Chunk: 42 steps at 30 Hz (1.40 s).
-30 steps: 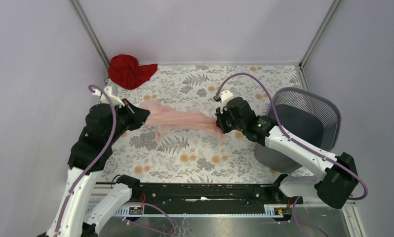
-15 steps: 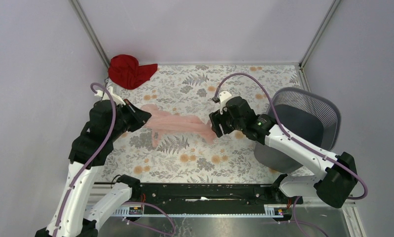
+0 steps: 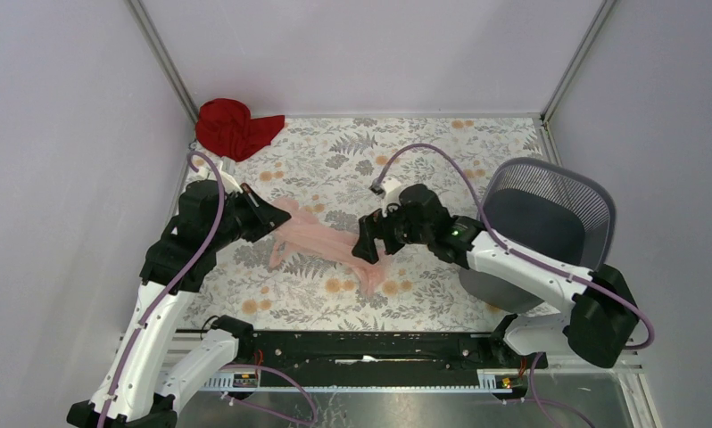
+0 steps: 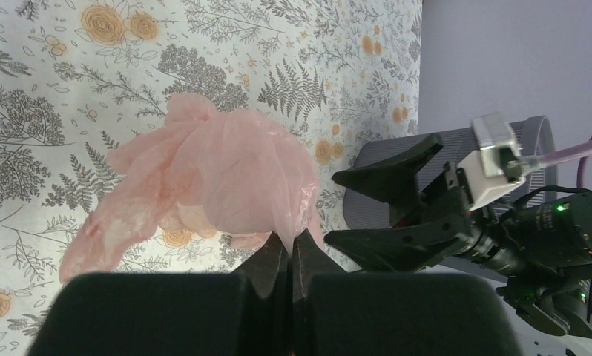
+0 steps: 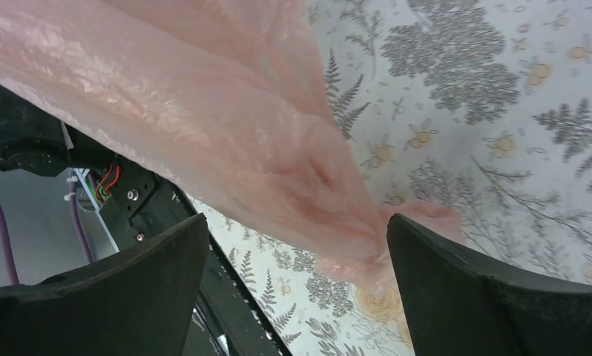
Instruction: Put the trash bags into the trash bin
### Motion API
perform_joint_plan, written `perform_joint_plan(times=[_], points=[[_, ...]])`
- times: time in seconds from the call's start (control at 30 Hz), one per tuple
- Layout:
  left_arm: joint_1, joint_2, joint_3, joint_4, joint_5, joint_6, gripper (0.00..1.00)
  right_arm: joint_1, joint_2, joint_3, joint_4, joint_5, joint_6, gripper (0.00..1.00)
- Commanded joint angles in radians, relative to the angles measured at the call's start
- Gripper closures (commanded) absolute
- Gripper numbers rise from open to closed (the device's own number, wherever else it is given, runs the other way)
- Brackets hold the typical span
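Note:
The trash bag [image 3: 321,242], thin wrinkly pale pink film, stretches across the middle of the flowered table between my two grippers. My left gripper [image 3: 268,214] is shut on its left end; in the left wrist view the film [image 4: 226,170] rises pinched from the closed tips [image 4: 291,241]. My right gripper [image 3: 368,250] stands wide open at the bag's right end. In the right wrist view the film [image 5: 226,126] drapes above and between the spread fingers [image 5: 297,222], and neither pad grips it. The dark grey mesh trash bin [image 3: 549,218] stands tilted at the right edge, behind the right arm.
A red cloth [image 3: 235,127] lies crumpled in the back left corner. Pale walls enclose the table on three sides. The black mounting rail [image 3: 370,343] runs along the near edge between the arm bases.
My right gripper has opened and released the bag's right end, shifting left and nearer. My left gripper moved right, still holding. The bag went slack and its right end droops to the table.

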Motion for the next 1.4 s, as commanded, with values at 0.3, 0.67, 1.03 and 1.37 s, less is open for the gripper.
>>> perform_joint_plan(times=[0.3,0.67,1.03,1.37], points=[[0.004,-0.035,0.034,-0.005,-0.249,0.04,1.0,0.162,0.095,0.074,-0.101,0.408,-0.052,0.05],[0.004,-0.058,-0.148,0.086,-0.33,-0.248,1.0,0.268,0.212,-0.009,-0.018,0.456,0.286,0.26],[0.004,-0.085,-0.139,0.027,-0.425,-0.245,1.0,0.266,0.292,-0.001,0.032,0.712,0.273,0.47],[0.004,-0.045,-0.134,0.019,-0.446,-0.215,1.0,0.108,0.365,-0.036,0.24,0.534,0.252,0.47]])
